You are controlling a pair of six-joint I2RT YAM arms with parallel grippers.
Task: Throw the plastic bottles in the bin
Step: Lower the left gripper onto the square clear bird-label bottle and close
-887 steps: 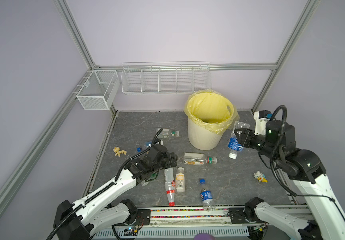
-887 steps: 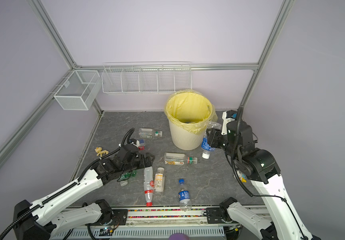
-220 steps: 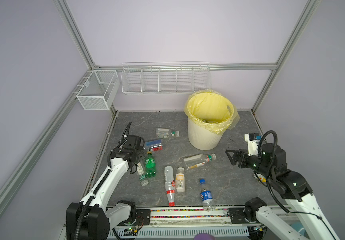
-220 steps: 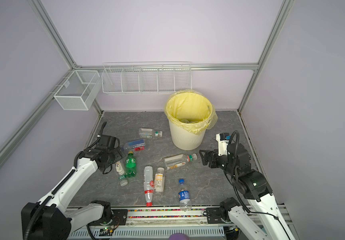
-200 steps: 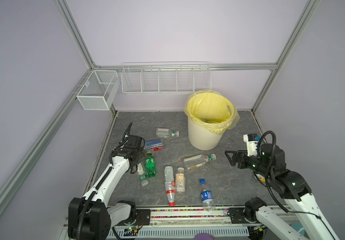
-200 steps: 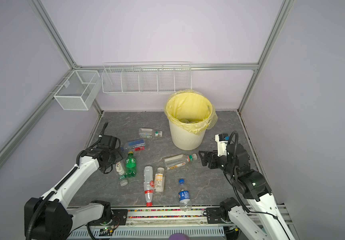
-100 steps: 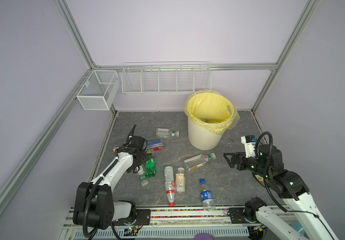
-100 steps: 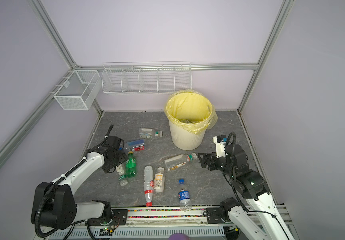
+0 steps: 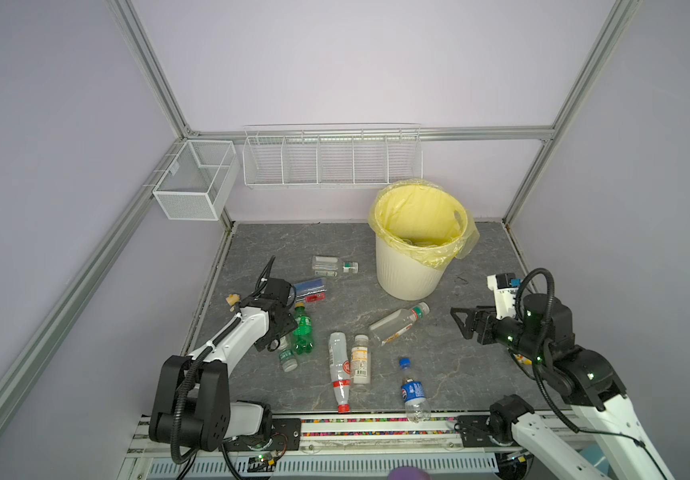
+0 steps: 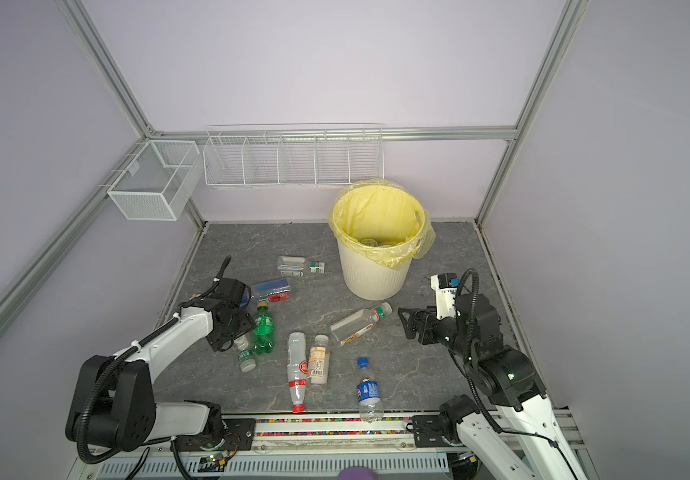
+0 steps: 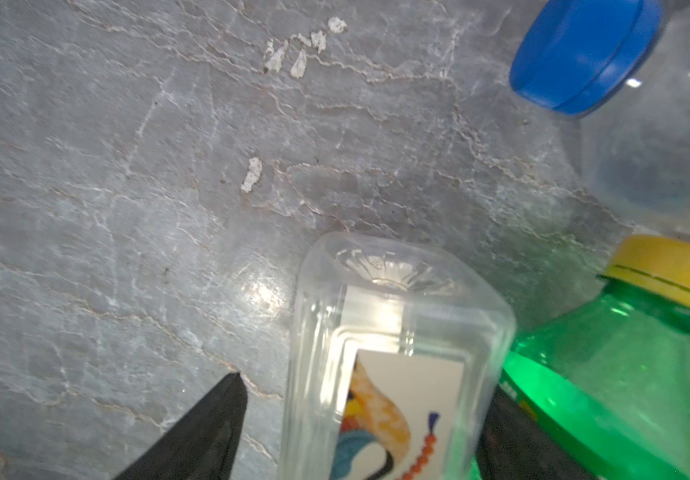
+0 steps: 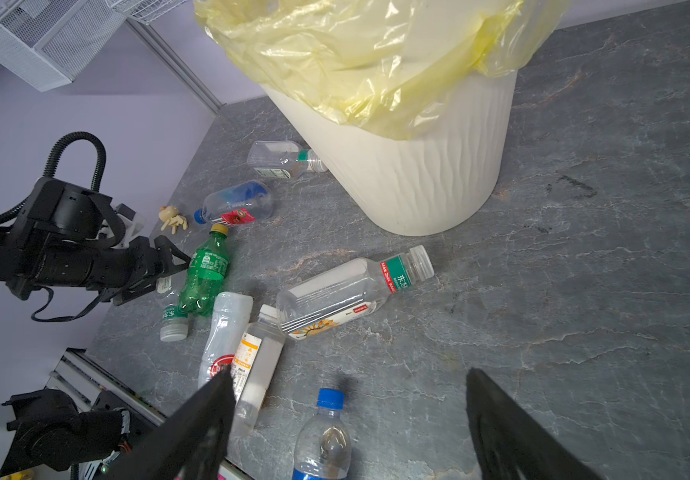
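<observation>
The bin (image 9: 411, 270) is cream-white with a yellow bag and stands at the back right; a few bottles lie inside. Several plastic bottles lie on the grey floor. My left gripper (image 9: 283, 334) is low beside the green bottle (image 9: 302, 330). It straddles a small clear bottle (image 11: 389, 353): one finger sits wedged between that bottle and the green one, and a gap shows at the other finger. My right gripper (image 9: 459, 324) is wide open and holds nothing. It hovers just right of a clear green-labelled bottle (image 9: 397, 324).
More bottles lie about: a blue-red labelled one (image 9: 308, 289), a clear one (image 9: 332, 266) near the bin, a red-labelled one (image 9: 339, 370), an orange-labelled one (image 9: 360, 361) and a blue-labelled one (image 9: 413, 390). A toy figure (image 9: 233, 300) lies at the left edge. White wire baskets (image 9: 330, 160) hang on the back wall.
My left gripper has slid forward over the small clear bottle and its jaws have narrowed around it. The right gripper has come lower.
</observation>
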